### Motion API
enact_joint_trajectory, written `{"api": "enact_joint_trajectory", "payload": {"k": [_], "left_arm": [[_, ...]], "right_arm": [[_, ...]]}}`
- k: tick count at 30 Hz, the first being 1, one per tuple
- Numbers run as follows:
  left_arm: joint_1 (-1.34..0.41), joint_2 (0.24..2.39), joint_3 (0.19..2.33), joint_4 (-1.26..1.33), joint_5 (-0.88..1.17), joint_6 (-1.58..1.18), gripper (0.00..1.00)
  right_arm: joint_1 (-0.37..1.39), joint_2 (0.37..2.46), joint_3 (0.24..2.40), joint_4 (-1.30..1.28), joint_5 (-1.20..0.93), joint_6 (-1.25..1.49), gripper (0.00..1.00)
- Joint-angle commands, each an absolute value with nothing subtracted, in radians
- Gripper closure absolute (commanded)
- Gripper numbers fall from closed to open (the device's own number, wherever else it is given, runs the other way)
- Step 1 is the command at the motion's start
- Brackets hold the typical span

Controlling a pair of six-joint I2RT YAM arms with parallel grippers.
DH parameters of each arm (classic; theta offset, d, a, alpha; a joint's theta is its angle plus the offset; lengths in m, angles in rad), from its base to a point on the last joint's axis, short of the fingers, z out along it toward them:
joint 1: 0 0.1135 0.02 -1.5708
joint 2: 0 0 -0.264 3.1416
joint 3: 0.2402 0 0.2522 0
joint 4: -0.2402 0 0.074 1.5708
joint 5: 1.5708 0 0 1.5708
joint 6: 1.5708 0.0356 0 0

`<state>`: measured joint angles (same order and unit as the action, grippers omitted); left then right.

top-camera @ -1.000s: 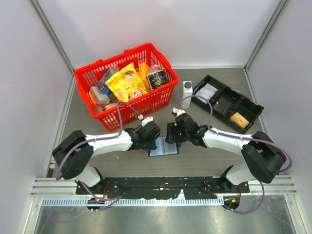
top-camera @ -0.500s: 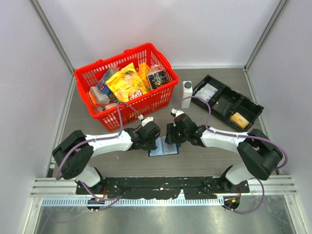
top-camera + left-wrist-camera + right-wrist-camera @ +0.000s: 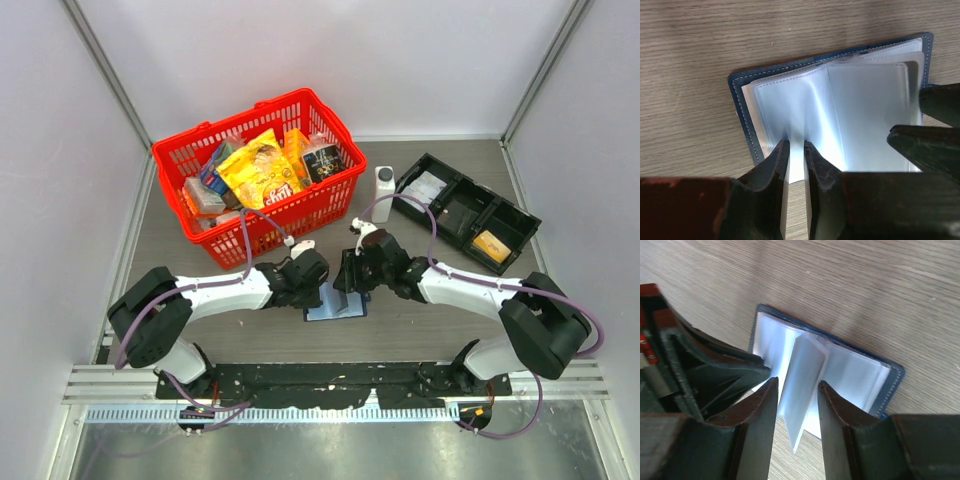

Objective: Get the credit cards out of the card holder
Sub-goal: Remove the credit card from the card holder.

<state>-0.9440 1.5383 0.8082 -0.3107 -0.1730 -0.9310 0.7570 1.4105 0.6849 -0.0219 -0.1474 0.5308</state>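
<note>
Moved: right end effector narrowed, now half-open astride the upright sleeve of holder, not touching it | left end effector: narrow, over holder's sleeve, pinching nothing | handling: sleeve likely thin, floppy, slick; grip its free edge.

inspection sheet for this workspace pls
surface: grey wood-grain table
job's things: navy-blue folding card holder lies open, no card visible in its clear sleeves; orange-gold flat card lies in black compartment tray
clutter: red plastic basket of snack packets; white bottle beside tray
grippers: left gripper nearly shut over a sleeve, pinching nothing; right gripper open astride an upright sleeve
cables: purple cables loop over both arms
surroundings: pale walls, metal rail at near edge
</note>
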Motion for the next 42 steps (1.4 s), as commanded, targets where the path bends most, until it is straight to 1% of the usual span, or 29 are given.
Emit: {"api": "enact_joint_trajectory", "payload": {"k": [1,13,16,19,25,31,35,42], "left_arm": [[-0.942,1.534,0.822,-0.299,-0.167,-0.928,0.79],[-0.942,1.390,0.758,-0.304,-0.224,-0.976,0.70],[-0.942,1.341,0.742,-0.311,-0.244,-0.991,0.68],[-0.940,1.301,0.733,-0.318,-0.255,-0.997,0.67],[-0.942,1.282,0.745,-0.311,-0.235,-0.992,0.67],[-0.940,1.311,0.765,-0.287,-0.213,-0.985,0.70],[-0.913,1.370,0.770,-0.272,-0.181,-0.973,0.75],[-0.864,1.456,0.741,-0.210,-0.141,-0.969,0.83]], "right_arm": [[0.762,1.376,0.693,0.057,-0.250,0.555,0.58],[0.788,1.466,0.672,0.228,-0.394,0.626,0.58],[0.793,1.499,0.672,0.236,-0.394,0.630,0.56],[0.792,1.522,0.672,0.229,-0.387,0.621,0.50],[0.779,1.528,0.658,0.227,-0.379,0.611,0.49],[0.758,1.514,0.629,0.248,-0.360,0.626,0.53],[0.732,1.525,0.594,0.316,-0.391,0.666,0.56],[0.696,1.554,0.549,0.406,-0.425,0.703,0.57]]}}
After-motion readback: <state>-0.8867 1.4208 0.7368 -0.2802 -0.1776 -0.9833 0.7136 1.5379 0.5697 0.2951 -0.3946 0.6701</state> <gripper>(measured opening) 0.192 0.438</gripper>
